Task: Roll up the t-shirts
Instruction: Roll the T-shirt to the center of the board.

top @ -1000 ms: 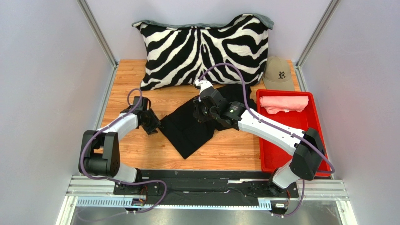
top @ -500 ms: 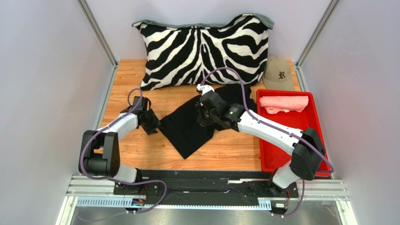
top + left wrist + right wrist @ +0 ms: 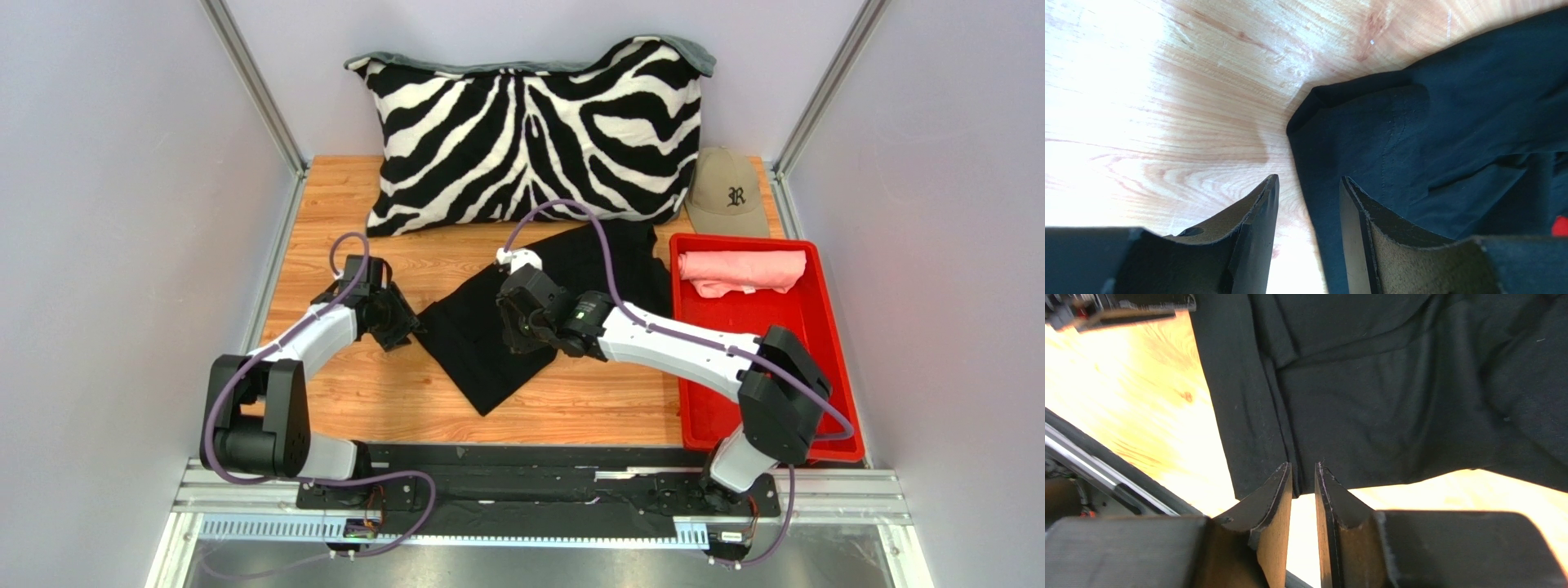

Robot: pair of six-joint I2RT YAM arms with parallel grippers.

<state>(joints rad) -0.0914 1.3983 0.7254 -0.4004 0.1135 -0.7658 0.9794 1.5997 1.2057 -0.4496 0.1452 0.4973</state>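
T-shirts sit in two places: the salmon pink one (image 3: pixel 742 270) lies rolled up at the far end of the red tray (image 3: pixel 812 349), and the black one (image 3: pixel 472 337) lies spread slantwise across the middle of the bench (image 3: pixel 368 398), creased and not yet rolled. The black shirt looks like the step in hand.

The left pincer (image 3: pixel 1309 184) is at the shirt's left corner with its jaws well apart. The cloth edge runs just under and ahead of the gap, and nothing is gripped. The right pincer (image 3: pixel 1303 468) hangs over the shirt's near edge with its jaws parted by only a narrow slit. Bare wood shows through the slit, so it holds nothing.

To do this well, I judge that both pincers should take the same edge, well apart from each other, so the roll starts straight. Each should dip low enough to catch every layer at the hem. The right one likely needs a wider opening before it bites. The folds across the middle ought to be flattened first, or the roll will come out lumpy and slack.
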